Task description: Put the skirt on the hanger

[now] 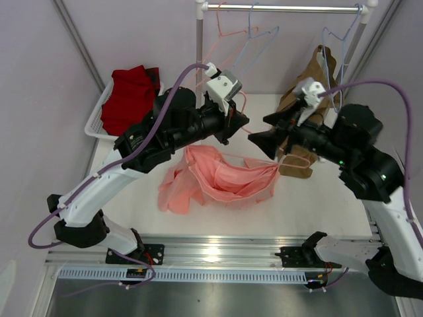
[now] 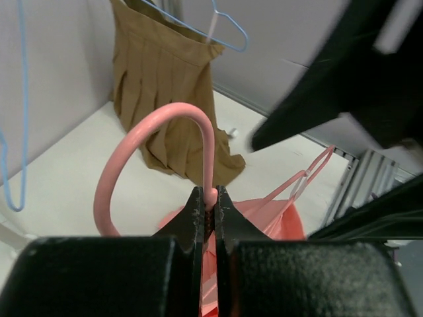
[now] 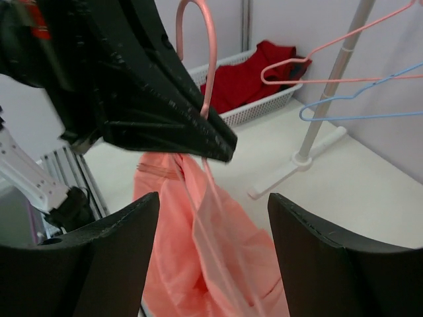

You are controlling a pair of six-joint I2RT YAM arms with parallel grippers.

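My left gripper is shut on the neck of the salmon-pink hanger, just under its hook, and holds it above the table. The pink skirt hangs bunched from the hanger's wire, and its left part lies on the table. In the right wrist view the skirt droops below the left gripper, with the hanger's hook rising above it. My right gripper is open, its fingers wide apart above the hanging cloth without touching it. From above, the right gripper faces the left gripper closely.
A white basket with dark red cloth stands at the back left. A rail on a white post carries pink and light-blue wire hangers. A brown garment hangs at the back right.
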